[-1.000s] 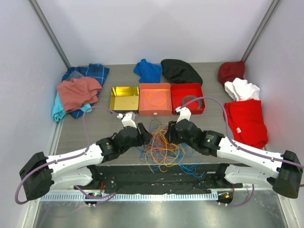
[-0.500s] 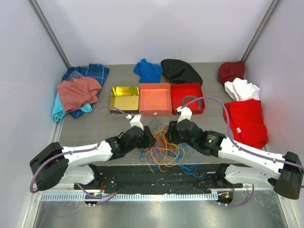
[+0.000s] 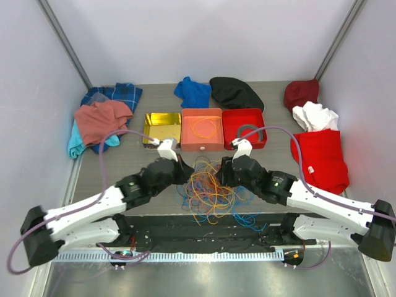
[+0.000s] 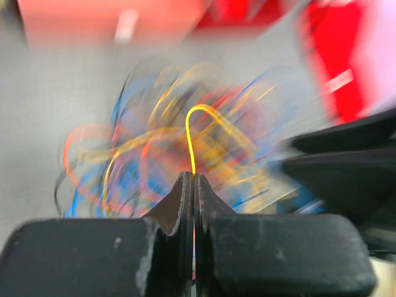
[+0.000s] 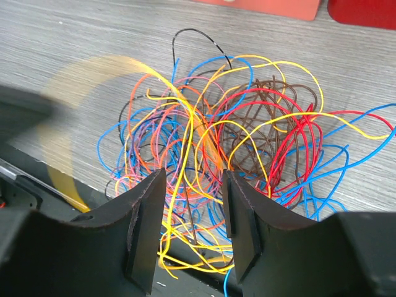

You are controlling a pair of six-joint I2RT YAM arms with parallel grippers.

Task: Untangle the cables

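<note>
At the left of the tangle, the left claw [image 4: 194,179] was clenched on a single yellow strand [image 4: 190,130], evidently to draw it clear of the cables [image 3: 213,189], which lay heaped mid-surface between both arms. The right claw [image 5: 192,179] stood released above the heap's right side, not touching it. Bare surface [image 3: 127,164] lay leftward for pulling; the orange tray [image 3: 201,147] bounded the far side.

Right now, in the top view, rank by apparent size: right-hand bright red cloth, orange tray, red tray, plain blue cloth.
1. bright red cloth
2. orange tray and red tray, about alike
3. plain blue cloth
</note>
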